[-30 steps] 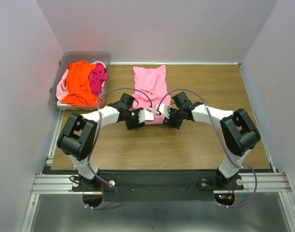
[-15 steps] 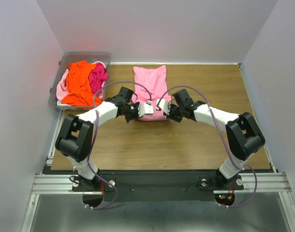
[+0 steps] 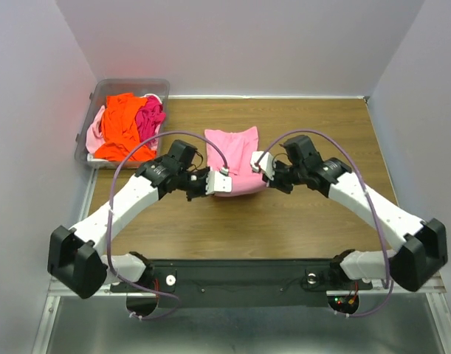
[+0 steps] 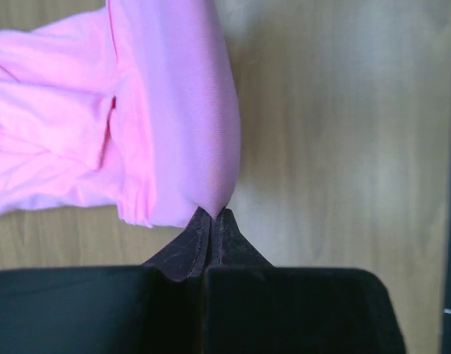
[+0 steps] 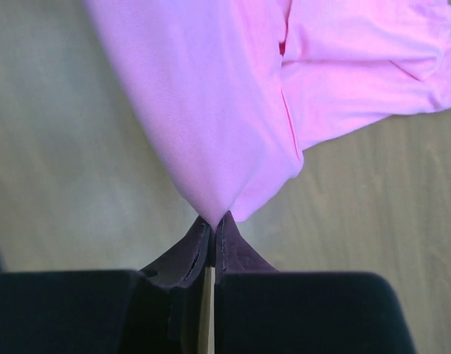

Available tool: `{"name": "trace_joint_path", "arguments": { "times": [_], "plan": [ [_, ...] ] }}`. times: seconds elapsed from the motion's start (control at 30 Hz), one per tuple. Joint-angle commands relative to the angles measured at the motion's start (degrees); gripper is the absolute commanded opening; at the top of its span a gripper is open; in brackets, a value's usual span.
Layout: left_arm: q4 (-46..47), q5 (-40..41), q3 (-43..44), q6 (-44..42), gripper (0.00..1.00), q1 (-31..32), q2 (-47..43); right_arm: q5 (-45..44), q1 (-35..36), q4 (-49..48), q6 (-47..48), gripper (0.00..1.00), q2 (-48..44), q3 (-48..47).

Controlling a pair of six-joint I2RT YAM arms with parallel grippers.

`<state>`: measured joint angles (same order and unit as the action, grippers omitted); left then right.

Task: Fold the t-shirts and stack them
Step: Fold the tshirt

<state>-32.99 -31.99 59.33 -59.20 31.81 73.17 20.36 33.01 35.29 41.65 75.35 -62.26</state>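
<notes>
Soft light pink t-shirt [image 3: 236,151], smooth rounded fold, over wood-grain table [image 3: 284,221].

A light pink t-shirt [image 3: 235,158] lies mid-counter [image 3: 321,125], doubled over on itself in soft folds. The left end effector [image 4: 211,214] and the right end effector [image 5: 212,220] each pinch one of its near corners between closed fingers. An orange t-shirt [image 3: 120,127], a hot pink t-shirt [image 3: 149,118] and a pale pink t-shirt [image 3: 97,127] sit crumpled together in the clear bin [image 3: 129,85] at the far left.
</notes>
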Motion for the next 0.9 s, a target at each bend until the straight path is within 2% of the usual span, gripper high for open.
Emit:
{"name": "trace_joint_path", "arguments": {
  "times": [0.0, 0.07, 0.2, 0.33, 0.43, 0.63, 0.67, 0.8, 0.87],
  "plan": [
    [-8.7, -6.4, -1.7, 3.5, 0.00, 3.8, -7.7, 5.0, 3.9, 12.1, -3.4, 0.01, -8.0, 2.4],
    [-10.7, -8.4, -2.1, 5.0, 0.00, 4.2, -10.9, 5.6, 6.6, 13.7, -6.0, 0.01, -10.5, 3.0],
    [-14.0, -10.2, 0.7, 7.2, 0.00, 4.8, -12.4, 5.0, 6.9, 15.6, -7.8, 0.01, -13.7, 2.8],
    [-14.8, -6.3, 5.3, 7.1, 0.00, 4.4, -8.3, 1.5, 6.5, 15.5, -6.1, 0.01, -9.2, -1.8],
    [-15.7, -6.2, 9.8, 5.2, 0.00, 2.6, -4.4, 1.9, 5.2, 15.2, -2.7, 0.01, -4.3, -4.7],
    [-16.6, -8.1, 17.3, -0.9, 0.00, -6.2, 9.4, 6.3, -2.6, 15.0, 3.3, 0.01, 6.3, -10.9],
    [-16.9, -8.2, 20.2, -2.6, 0.00, -7.3, 13.9, 6.8, -5.0, 15.0, 5.4, 0.01, 8.0, -11.6],
    [-16.9, -9.7, 27.2, -3.6, 0.01, -12.6, 25.6, 8.6, -8.8, 14.1, 9.5, 0.01, 19.9, -17.2],
    [-17.2, -9.8, 31.8, -2.7, 0.06, -13.4, 33.0, 9.8, -10.7, 13.8, 9.9, 0.01, 25.0, -21.7]
  ]
}}
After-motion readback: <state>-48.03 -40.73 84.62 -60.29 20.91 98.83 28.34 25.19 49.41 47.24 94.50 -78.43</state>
